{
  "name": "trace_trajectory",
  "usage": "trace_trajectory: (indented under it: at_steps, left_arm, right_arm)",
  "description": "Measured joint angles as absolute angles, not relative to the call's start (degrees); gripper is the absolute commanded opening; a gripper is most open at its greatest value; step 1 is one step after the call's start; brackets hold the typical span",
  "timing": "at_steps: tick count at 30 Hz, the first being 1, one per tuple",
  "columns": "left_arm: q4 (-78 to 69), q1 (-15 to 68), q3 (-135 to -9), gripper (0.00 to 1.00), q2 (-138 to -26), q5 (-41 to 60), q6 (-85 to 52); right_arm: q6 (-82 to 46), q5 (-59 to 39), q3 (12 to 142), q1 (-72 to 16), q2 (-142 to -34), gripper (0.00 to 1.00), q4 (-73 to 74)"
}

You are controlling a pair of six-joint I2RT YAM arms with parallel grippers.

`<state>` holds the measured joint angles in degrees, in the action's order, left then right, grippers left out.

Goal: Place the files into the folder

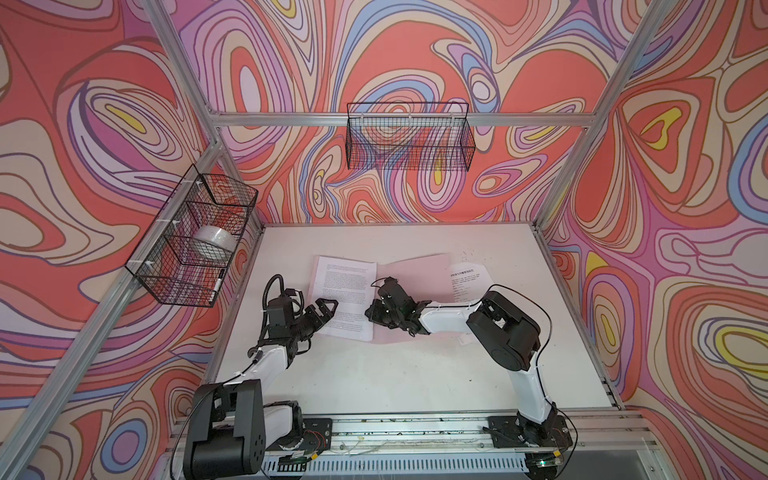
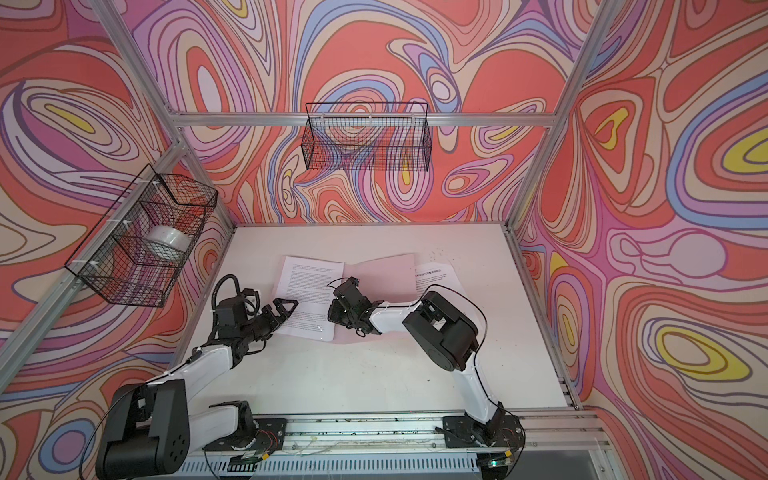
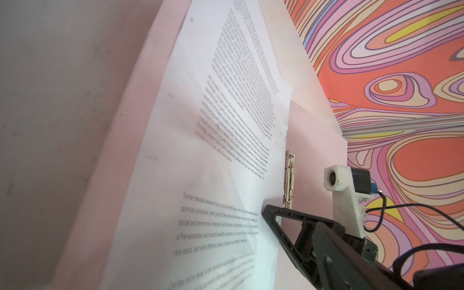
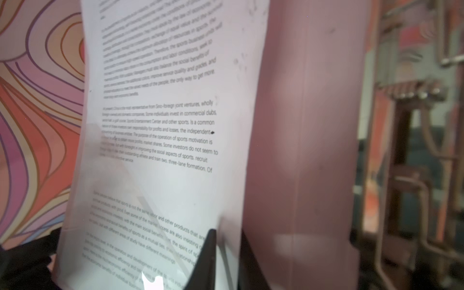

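The pale pink folder (image 1: 415, 270) (image 2: 382, 266) lies open on the white table, its metal clip (image 3: 290, 175) along the spine. One sheet of the files (image 1: 345, 291) (image 2: 311, 291) lies on the folder's left half. Another printed sheet (image 1: 467, 282) (image 2: 432, 276) lies at the folder's right edge. My left gripper (image 1: 330, 312) (image 2: 286, 311) is open at the first sheet's left edge; one finger (image 3: 268, 212) shows over the paper (image 3: 200, 163). My right gripper (image 1: 370, 312) (image 4: 227, 233) is at that sheet's right edge. Its jaws stand a little apart around the paper's edge (image 4: 163, 175).
A wire basket (image 1: 195, 237) holding a white tape roll (image 1: 214, 245) hangs on the left wall. Another wire basket (image 1: 409, 137) hangs on the back wall. Aluminium frame posts border the table (image 1: 395, 374). The arm bases sit on a rail at the front edge.
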<state>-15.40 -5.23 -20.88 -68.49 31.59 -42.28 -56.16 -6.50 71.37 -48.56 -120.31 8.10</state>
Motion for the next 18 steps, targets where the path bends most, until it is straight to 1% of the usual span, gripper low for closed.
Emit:
trace_trajectory:
  at_steps: [1, 2, 3, 7, 10, 12, 14, 18]
  left_arm:
    - [-15.22, -5.23, -20.88, 0.93, -67.92, 31.4, -42.28]
    - [-14.96, -5.23, -20.86, 0.93, -67.16, 31.24, -42.28]
    - [-14.79, -5.23, -20.86, 0.92, -66.43, 31.11, -42.26]
    - [-14.11, -5.23, -20.86, 0.9, -64.47, 30.57, -42.22]
    - [-13.32, -5.23, -20.86, 0.87, -63.9, 30.3, -42.22]
    - [-12.99, -5.23, -20.86, 0.84, -63.66, 30.17, -42.24]
    - [-12.69, -5.23, -20.86, 0.79, -63.31, 30.11, -42.24]
    - [-12.08, -5.23, -20.86, 0.72, -62.11, 30.09, -42.28]
  right_arm:
    - [-55.35, -6.04, 71.37, -48.56, -119.79, 0.42, 7.44]
    - [-54.33, -5.72, 71.37, -48.53, -118.98, 0.5, 6.35]
    - [-53.25, -5.45, 71.37, -48.45, -117.95, 0.51, 4.95]
    - [-50.19, -3.99, 70.89, -47.75, -112.29, 0.51, 0.32]
    - [-48.21, -3.31, 68.45, -46.04, -104.92, 0.49, -2.61]
    - [-46.98, -3.18, 66.08, -43.66, -99.22, 0.48, -4.49]
    - [-45.78, -3.09, 63.96, -40.4, -94.59, 0.46, -5.91]
    - [-43.51, -2.61, 61.17, -35.18, -90.26, 0.45, -8.8]
